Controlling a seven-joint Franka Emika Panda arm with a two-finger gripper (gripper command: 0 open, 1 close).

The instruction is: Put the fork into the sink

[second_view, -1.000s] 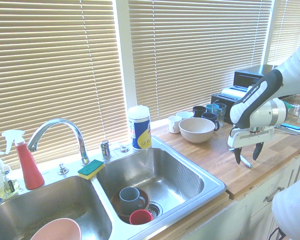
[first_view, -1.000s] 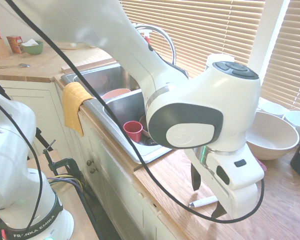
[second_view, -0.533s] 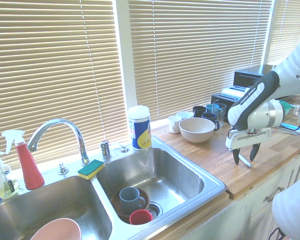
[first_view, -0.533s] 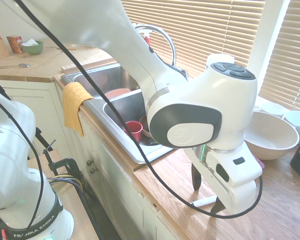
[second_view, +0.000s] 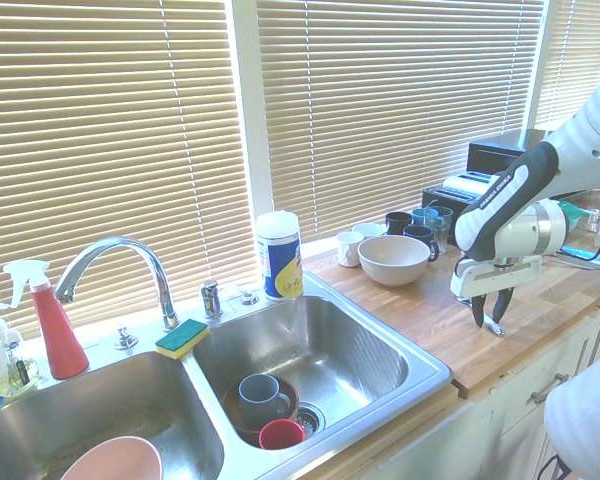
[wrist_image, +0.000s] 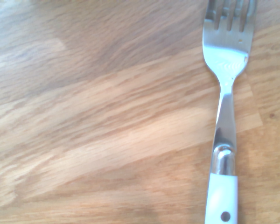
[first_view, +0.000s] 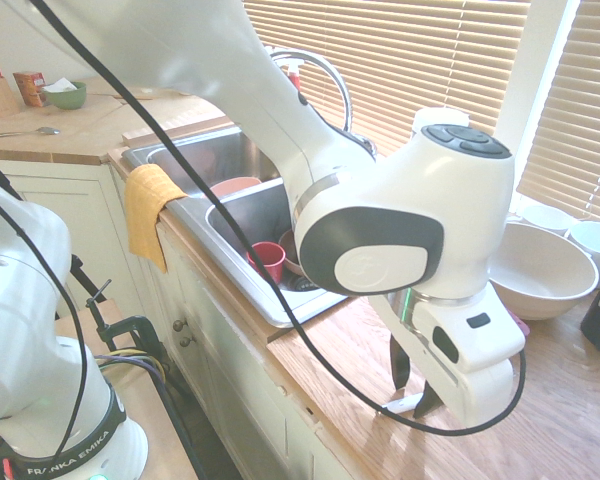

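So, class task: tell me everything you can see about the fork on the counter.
The fork has shiny silver metal tines and neck joined to a white handle with a small rivet hole. It lies flat on the wooden countertop, to one side of the sink. The gripper stands over its handle, jaws half closed; whether they touch it is unclear.

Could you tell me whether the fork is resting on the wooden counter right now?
Touching: the wrist view shows the fork lying flat against the wooden counter, no shadow gap beneath.

Bare counter [second_view: 430, 315] toward the sink [second_view: 400, 350] — cups [second_view: 265, 400] seemingly crowd its basin.
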